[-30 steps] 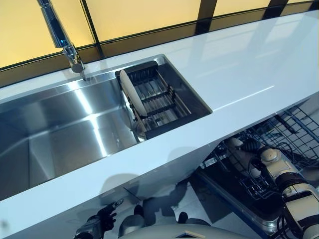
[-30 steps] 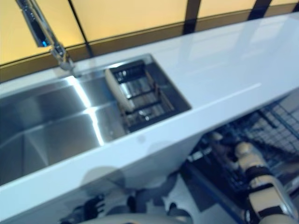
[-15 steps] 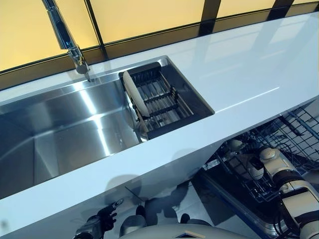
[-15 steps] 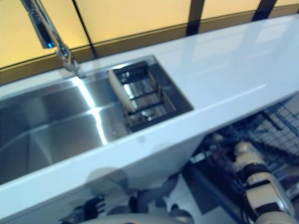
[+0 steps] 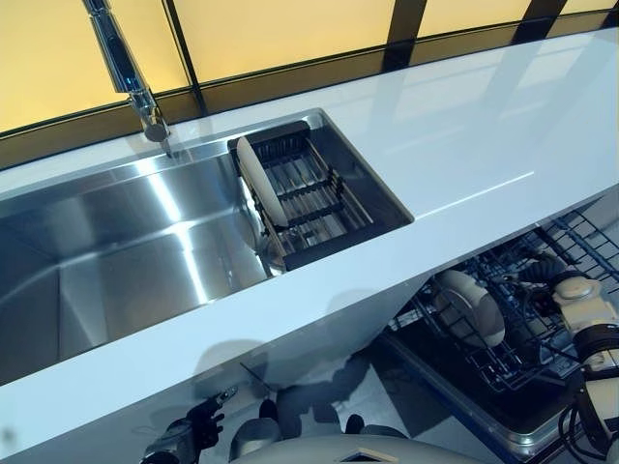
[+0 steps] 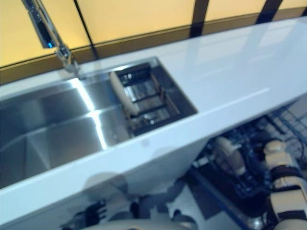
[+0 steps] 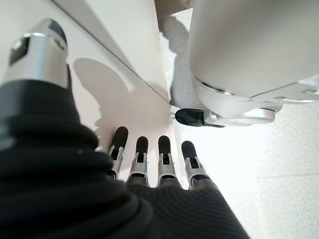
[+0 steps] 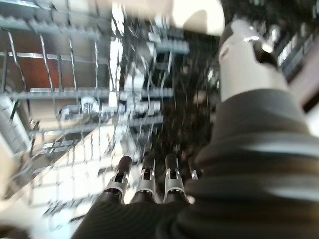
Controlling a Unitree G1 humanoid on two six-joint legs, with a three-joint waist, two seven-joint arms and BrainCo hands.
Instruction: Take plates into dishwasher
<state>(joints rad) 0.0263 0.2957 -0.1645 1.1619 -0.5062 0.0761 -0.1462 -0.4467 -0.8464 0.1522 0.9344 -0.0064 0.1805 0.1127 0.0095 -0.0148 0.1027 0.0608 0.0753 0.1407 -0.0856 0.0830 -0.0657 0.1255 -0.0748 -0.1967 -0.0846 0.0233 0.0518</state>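
One cream plate stands on edge at the left end of the dark dish rack in the sink. A second cream plate stands upright in the dishwasher's wire rack under the counter. My right hand hovers just right of that plate and apart from it. Its fingers are straight, with nothing in them and only rack wires beyond. My left hand hangs low by the white cabinet front, its fingers straight and empty.
The steel sink and its tall faucet lie to the left. The white counter overhangs the pulled-out dishwasher rack. More rack wires reach to the far right. Yellow window panels run behind.
My right hand has let go of the plate and drawn away to the right. The plate now stands alone in the dishwasher rack. The left hand has not moved.
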